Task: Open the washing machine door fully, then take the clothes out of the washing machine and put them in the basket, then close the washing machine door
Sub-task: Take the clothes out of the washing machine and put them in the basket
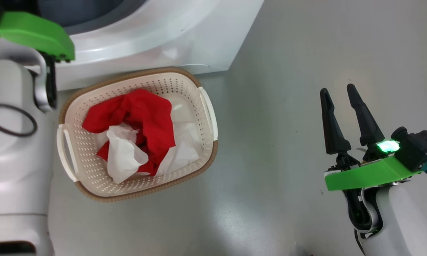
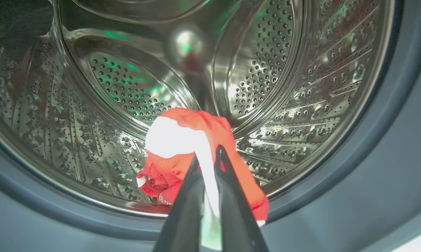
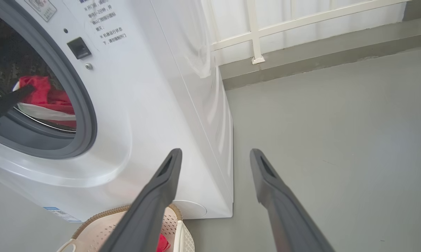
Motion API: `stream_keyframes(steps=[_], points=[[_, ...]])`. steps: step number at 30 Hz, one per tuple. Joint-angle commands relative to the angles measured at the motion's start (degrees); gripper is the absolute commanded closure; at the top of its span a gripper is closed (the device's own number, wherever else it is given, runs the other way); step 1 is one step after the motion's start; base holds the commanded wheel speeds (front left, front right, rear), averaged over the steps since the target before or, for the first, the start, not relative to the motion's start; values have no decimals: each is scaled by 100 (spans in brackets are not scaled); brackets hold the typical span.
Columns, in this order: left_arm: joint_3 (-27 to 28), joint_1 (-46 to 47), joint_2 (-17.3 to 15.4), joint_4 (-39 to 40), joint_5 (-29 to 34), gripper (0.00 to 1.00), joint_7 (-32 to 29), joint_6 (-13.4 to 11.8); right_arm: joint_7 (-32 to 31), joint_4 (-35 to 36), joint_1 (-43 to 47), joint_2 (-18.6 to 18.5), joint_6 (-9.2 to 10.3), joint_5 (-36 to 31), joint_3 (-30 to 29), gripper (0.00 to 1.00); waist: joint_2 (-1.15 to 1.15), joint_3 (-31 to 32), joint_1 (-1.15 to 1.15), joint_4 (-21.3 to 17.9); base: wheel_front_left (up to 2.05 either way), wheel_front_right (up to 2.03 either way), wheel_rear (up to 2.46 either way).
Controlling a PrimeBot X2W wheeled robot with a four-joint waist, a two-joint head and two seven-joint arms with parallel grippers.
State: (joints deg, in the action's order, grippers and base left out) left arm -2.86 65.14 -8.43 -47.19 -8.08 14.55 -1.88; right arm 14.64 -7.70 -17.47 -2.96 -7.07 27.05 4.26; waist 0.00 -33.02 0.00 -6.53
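Observation:
Inside the perforated steel drum (image 2: 266, 70) of the washing machine (image 1: 163, 35), my left gripper (image 2: 207, 153) is shut on a red and white garment (image 2: 182, 136) that hangs from its fingers above the drum's lower lip. From the right wrist view the same garment (image 3: 42, 91) shows in the machine's (image 3: 144, 87) opening, with a left finger (image 3: 11, 99) on it. The basket (image 1: 185, 85) stands on the floor before the machine and holds red and white clothes (image 1: 149, 117). My right gripper (image 1: 338, 90) stands open and empty to the basket's right. The washing machine door is out of view.
My pale left arm (image 1: 7, 142) fills the left side and reaches up into the machine. The grey rubber ring (image 2: 389, 122) frames the drum opening. Bare grey floor (image 1: 288, 160) lies between basket and right gripper. A white railing (image 3: 256, 31) stands behind the machine.

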Motion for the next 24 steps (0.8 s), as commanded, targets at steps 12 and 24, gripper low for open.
stream_keyframes(steps=[12,24], points=[[420,-1217,171,1587,179,100,44,195,36,99,387,8,-42,-152,-22,0,0,343,0,234,0,0,0],[761,-2224,433,2870,259,100,44,363,36,103,636,8,-42,-233,-91,0,0,656,0,309,0,0,0]])
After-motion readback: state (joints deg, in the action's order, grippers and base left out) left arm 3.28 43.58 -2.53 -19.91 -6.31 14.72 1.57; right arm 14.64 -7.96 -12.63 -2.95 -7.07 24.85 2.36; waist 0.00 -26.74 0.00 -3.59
